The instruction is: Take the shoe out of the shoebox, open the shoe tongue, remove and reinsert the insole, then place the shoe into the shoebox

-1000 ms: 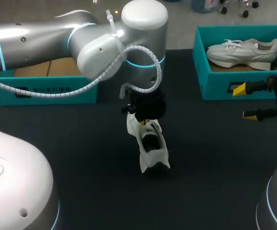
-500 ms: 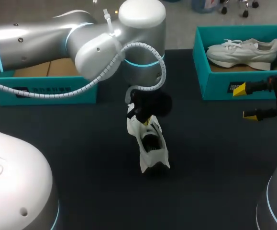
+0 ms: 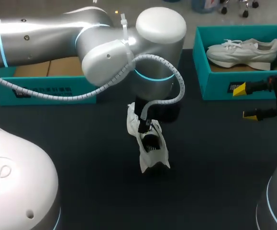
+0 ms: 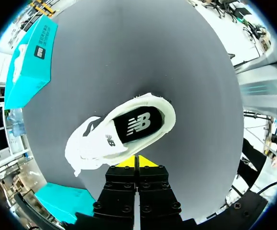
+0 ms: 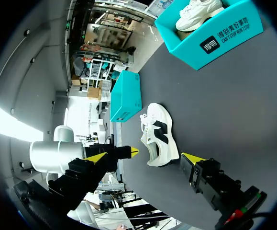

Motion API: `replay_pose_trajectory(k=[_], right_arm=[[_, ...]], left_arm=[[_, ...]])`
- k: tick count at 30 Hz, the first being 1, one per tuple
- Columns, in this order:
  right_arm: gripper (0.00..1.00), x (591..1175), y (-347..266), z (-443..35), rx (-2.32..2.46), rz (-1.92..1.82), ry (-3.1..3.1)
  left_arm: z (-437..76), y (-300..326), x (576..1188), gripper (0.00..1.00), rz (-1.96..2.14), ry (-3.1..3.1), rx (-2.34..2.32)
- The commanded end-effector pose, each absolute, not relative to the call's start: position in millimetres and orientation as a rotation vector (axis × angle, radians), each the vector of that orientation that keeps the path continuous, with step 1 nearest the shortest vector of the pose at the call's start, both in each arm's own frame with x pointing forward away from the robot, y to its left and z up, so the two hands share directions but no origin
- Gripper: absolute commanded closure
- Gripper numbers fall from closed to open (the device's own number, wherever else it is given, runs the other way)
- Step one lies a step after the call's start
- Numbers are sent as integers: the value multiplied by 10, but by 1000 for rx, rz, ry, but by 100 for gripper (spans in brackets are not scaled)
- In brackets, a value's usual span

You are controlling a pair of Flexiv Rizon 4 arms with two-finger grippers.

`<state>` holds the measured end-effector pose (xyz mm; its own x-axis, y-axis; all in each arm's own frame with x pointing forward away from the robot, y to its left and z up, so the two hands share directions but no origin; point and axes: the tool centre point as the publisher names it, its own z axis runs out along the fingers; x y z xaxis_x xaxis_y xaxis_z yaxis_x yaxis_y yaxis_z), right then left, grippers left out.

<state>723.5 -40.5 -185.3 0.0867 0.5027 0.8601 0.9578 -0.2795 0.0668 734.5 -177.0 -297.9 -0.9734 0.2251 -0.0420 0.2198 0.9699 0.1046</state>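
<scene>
White fabric sneaker (image 4: 124,132) with dark insole, upright on the black surface (image 3: 81,143), well apart from the teal cardboard shoebox (image 3: 219,81) (the occupied one); probably light, upper soft, sole stiffer; pinch the tongue edge; left end effector (image 4: 138,162) pressed together, empty, just above the sneaker; right end effector (image 3: 246,101) spread beside that shoebox.

A black table (image 3: 81,143) bears a teal box (image 3: 215,84) with another white sneaker (image 3: 243,50) inside.

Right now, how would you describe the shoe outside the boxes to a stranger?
On the dark table, look at its middle, ahead of the left hand. The white shoe there stands on the tabletop itself; the other shoe lies inside the right teal shoebox.
</scene>
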Motion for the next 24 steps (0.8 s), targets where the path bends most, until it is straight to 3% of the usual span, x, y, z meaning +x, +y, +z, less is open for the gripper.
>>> replay_pose_trajectory(k=[1,24], right_arm=[[0,7233,-401,-1853,-1843,-1111,-1436],[0,7233,-401,-1853,-1843,-1111,-1436]], left_arm=[[-3034,-1879,7246,100,219,3061,-507],[-3150,-2091,6765,100,-25,3144,-386]])
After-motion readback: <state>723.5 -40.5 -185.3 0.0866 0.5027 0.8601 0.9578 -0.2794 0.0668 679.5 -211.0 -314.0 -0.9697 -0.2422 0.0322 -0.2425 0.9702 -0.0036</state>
